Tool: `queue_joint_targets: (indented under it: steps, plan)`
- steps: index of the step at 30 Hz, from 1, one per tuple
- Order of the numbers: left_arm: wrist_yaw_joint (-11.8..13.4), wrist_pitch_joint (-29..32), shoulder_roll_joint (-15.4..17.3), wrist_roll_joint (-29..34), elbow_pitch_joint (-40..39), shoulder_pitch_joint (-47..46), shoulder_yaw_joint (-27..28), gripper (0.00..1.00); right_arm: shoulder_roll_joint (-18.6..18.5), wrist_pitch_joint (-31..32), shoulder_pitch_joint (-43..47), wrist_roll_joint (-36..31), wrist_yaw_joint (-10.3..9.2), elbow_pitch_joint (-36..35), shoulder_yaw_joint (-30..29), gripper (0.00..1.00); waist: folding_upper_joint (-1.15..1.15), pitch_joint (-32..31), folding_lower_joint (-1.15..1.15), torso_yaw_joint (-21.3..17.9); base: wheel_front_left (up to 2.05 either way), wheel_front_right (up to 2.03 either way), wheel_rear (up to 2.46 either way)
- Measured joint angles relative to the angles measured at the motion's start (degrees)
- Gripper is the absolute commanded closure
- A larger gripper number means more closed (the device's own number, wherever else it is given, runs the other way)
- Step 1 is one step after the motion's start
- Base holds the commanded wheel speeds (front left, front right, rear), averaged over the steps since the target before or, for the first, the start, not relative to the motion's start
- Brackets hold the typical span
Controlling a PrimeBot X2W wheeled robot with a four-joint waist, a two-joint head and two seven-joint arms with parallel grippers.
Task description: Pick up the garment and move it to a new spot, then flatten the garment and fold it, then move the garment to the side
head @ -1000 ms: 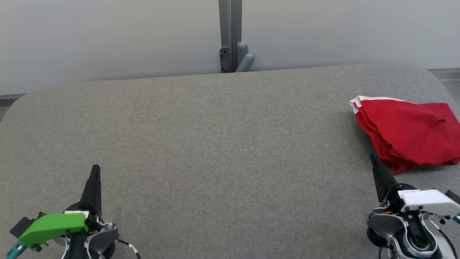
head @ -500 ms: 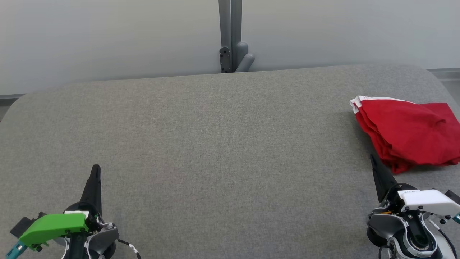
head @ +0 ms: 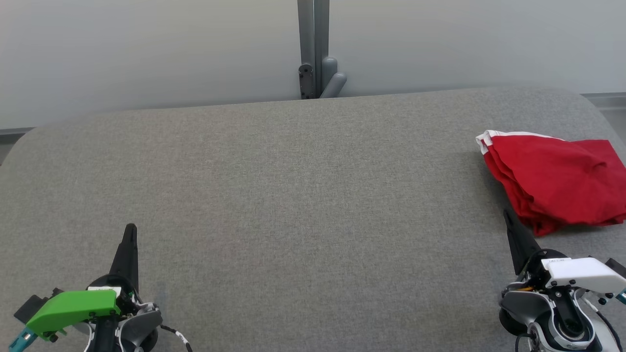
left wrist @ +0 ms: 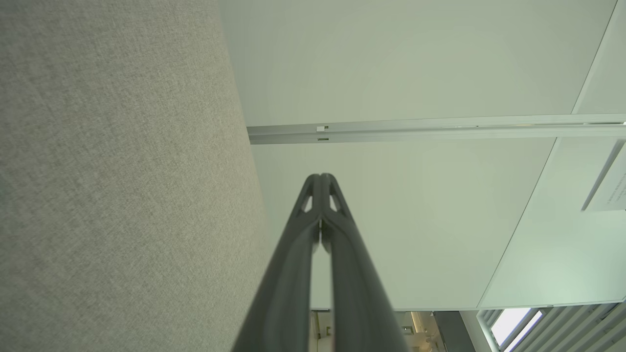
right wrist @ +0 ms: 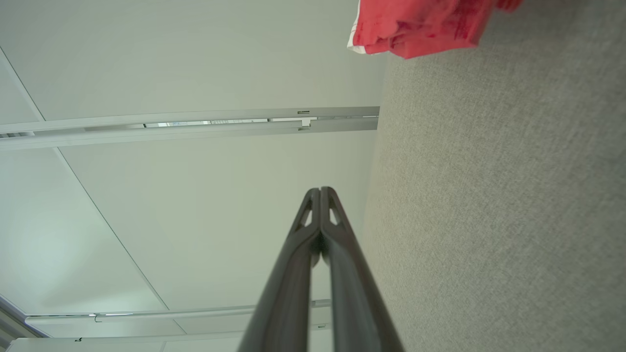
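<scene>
Findings at my station. My left gripper [head: 129, 233] is held in the air at the near left of the grey worktop [head: 293, 195]. Its two dark fingers [left wrist: 293, 274] are pressed together to a single point, clenched on nothing. My left wrist view confirms the tips meeting with no cloth between them. My right gripper [head: 509, 221] sits at the near right in the same condition, clamped empty. Its tip is just short of the garment's near edge and, as far as I can judge, not touching it. I judge both are parked at the near corners to leave the middle of the worktop free for spreading and folding.

The red garment [head: 557, 181] lies on the far right part of the worktop, running past the right edge of my head view (so its full extent is not established). A white trim [head: 484, 139] shows at its far left corner. Its left edge shows several stacked layers, which reads as either a loose fold or a bunched heap; I cannot say which. It lies nearest my right gripper, so I judge that arm the natural one for any pick.

Count: one garment, one worktop, two grippers, two fingers on each, one grey post [head: 313, 49] standing behind the worktop's far edge
</scene>
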Motion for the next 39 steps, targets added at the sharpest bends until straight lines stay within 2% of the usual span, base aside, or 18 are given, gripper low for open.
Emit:
queue_joint_targets:
  steps: [39]
  plan:
    - [0.0, 0.3, -0.2, 0.3, 0.0, 0.0, 0.3, 1.00, 0.0, 0.0, 0.0, 0.0, 0.00, 0.0, 0.0, 1.00, 0.00, 0.0, 0.00, 0.0, 0.00, 0.00, 0.00]
